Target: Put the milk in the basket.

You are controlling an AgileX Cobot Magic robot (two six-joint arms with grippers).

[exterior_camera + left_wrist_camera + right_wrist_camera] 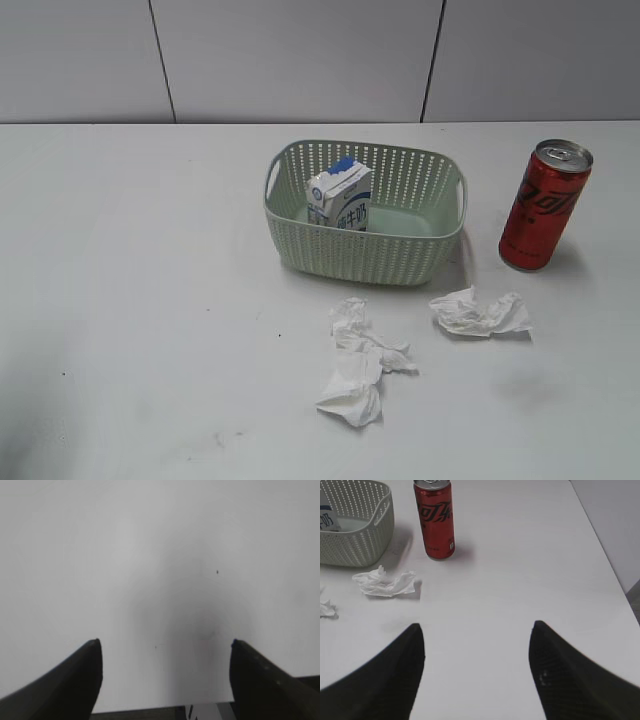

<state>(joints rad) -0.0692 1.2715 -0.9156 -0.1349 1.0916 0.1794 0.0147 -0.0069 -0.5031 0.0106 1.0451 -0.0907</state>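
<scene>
Milk (340,197) stands inside basket (400,255); both claws (165,645) (477,627) gape over table (150,300).

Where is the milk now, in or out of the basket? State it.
In: the milk stands upright inside the basket, its walls around it.

Wall (300,55): pale grey panels, two dark vertical seams.
Table (130,300): white, matte, faint smudges.
Light: soft, even; weak shadows.
</scene>
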